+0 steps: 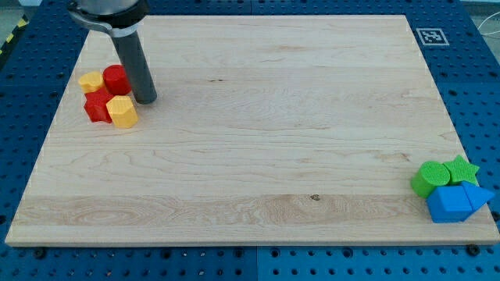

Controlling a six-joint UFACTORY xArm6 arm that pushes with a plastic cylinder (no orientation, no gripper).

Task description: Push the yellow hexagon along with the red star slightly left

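Standing at: our tip (pixel 145 99) rested on the board (pixel 258 140) at the view's upper left; we carried no claw, only a bare rod.
Key relation: the yellow hexagon (pixel 122 112) lay just beside the tip, to the view's left and slightly below; the red star (pixel 98 106) touched it on its far left side.
Judgement: we reckoned a leftward push would drive both together.
Neighbours: a red cylinder (pixel 116 79) and a second yellow block (pixel 91 81) sat close above.
Materials: matt moulded blocks; pale grained wood.
Elsewhere: green and blue blocks (pixel 451 190), lower right, well apart.
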